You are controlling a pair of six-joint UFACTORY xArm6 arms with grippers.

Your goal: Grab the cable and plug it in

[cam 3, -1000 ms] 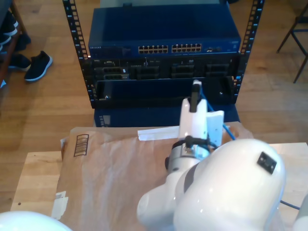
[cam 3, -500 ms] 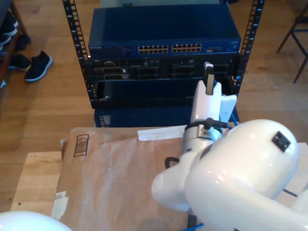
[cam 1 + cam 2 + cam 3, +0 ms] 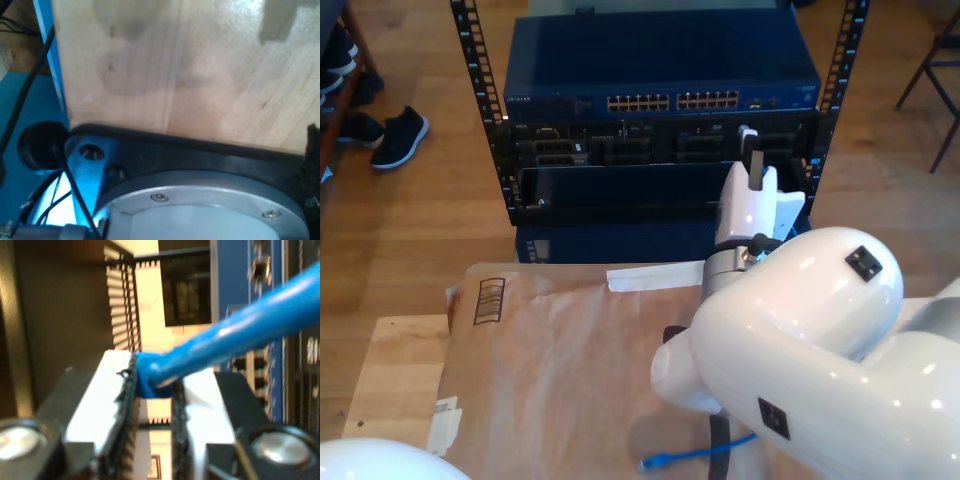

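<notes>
The big white arm is swinging further toward the rack than a moment ago, carrying the cable clamped in my second gripper; insertion looks close. My first gripper is open.

Lab or workshop: rack-mounted network switch, wooden floor, paper-covered workbench.

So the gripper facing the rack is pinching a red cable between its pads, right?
Not quite: the cable is bright blue, not red. The second wrist view shows my second gripper pinching it between its pads, facing the rack.
</notes>
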